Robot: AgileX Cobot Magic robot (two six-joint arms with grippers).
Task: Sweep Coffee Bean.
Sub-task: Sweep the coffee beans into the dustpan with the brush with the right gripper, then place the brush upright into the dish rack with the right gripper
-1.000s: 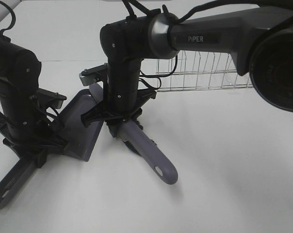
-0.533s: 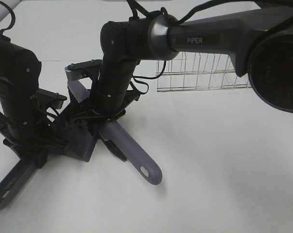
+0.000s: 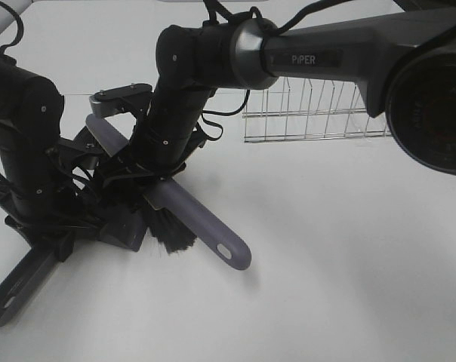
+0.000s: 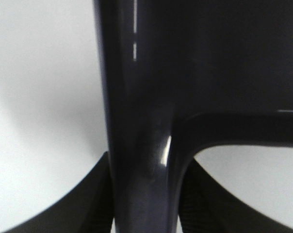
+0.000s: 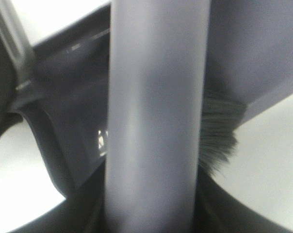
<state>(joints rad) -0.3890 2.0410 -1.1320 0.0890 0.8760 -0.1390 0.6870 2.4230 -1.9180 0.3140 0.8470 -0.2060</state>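
Note:
My left gripper point(image 3: 50, 230) is shut on the dark grey dustpan's handle point(image 3: 16, 283), which fills the left wrist view point(image 4: 137, 145). The dustpan point(image 3: 126, 226) rests on the white table. My right gripper point(image 3: 149, 185) reaches across and is shut on the grey brush handle point(image 3: 205, 226), seen close in the right wrist view point(image 5: 156, 121). The black bristles point(image 3: 170, 232) sit at the dustpan's edge and show beside the pan wall point(image 5: 263, 48) in the right wrist view point(image 5: 217, 131). No coffee beans show; the arms and pan hide that spot.
A wire rack point(image 3: 311, 113) stands at the back, right of the middle. The right arm's thick link point(image 3: 326, 53) crosses the top of the exterior view. White table surface point(image 3: 349, 249) lies to the right and front.
My right gripper has moved left with the brush, toward the dustpan. The handle swung left too, and the bristles now show at the pan's edge. The left arm has stayed put.

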